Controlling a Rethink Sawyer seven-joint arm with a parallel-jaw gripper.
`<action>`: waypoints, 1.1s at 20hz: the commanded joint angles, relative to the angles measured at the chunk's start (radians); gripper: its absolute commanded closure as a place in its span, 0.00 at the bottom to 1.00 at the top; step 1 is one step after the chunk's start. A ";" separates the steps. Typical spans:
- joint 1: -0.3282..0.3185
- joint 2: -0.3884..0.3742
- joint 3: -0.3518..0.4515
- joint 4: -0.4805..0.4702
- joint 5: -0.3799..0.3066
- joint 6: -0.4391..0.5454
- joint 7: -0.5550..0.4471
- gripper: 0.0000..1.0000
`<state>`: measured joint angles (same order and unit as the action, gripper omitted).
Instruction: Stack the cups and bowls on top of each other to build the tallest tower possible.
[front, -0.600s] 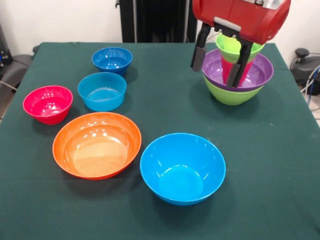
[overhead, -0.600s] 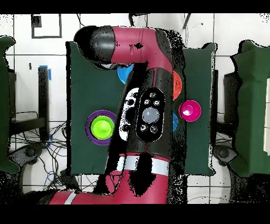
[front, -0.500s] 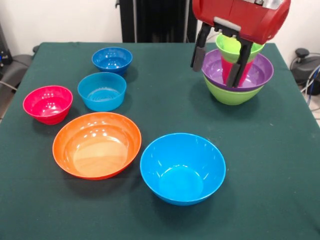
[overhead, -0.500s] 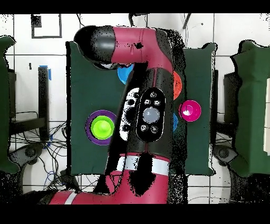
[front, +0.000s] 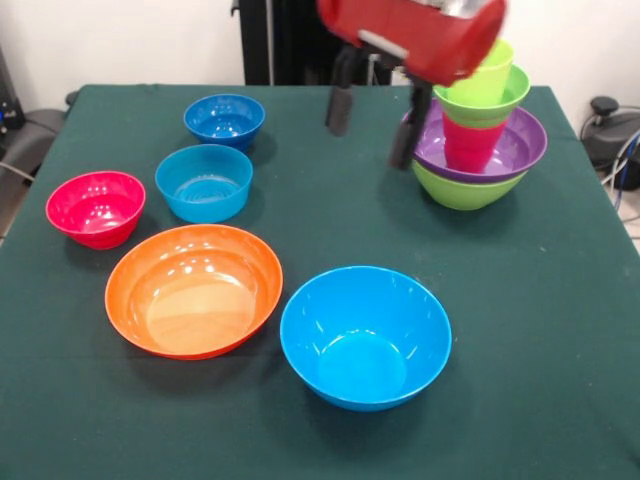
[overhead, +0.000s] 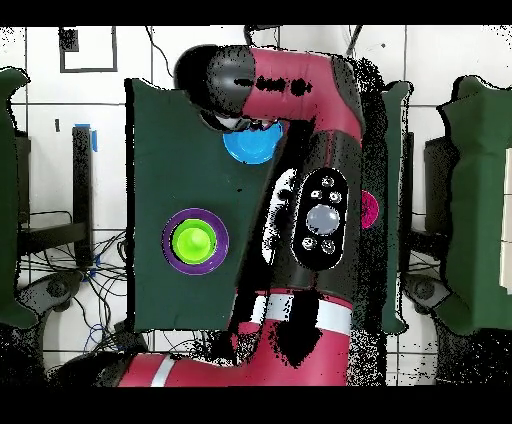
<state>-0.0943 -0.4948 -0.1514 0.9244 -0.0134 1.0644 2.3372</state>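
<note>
Nearest the camera in the front view, the large light blue bowl (front: 365, 336) sits upright on the green table (front: 540, 380), empty. Just beside it lies the large orange bowl (front: 194, 289), also empty. Behind these stand the small pink-red bowl (front: 96, 208) and the small light blue bowl (front: 204, 182), with the small dark blue bowl (front: 224, 120) farthest back on that side. All five are loose and apart from the stack.

At the far side stands the tower (front: 476, 140): the large lime-green bowl (front: 460, 190) as base, the purple bowl (front: 520, 150) nested in it, the red cup (front: 470, 145) upright inside that, and a small lime-green bowl (front: 484, 98) seated on the cup. A lime-green cup seems to sit on top, though the arm partly hides it.

The change: the gripper (front: 372, 122), which 0.6 s ago straddled the tower, now hangs beside it, shifted toward the table's middle. Its fingers are spread and hold nothing. The overhead view confirms this: the stack (overhead: 195, 240) is fully uncovered.

Judgement: the last placement is complete and the stack stands unaided. The next step is to fetch one of the loose bowls.
</note>
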 joint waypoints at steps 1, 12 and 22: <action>-0.079 -0.008 0.129 0.140 -0.030 0.053 -0.261 0.00; -0.177 -0.013 0.215 0.191 -0.086 -0.015 -0.436 0.00; -0.285 0.002 0.303 0.209 -0.155 -0.070 -0.665 0.00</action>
<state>-0.3489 -0.5227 0.0023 1.0161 -0.0562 1.0621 2.0600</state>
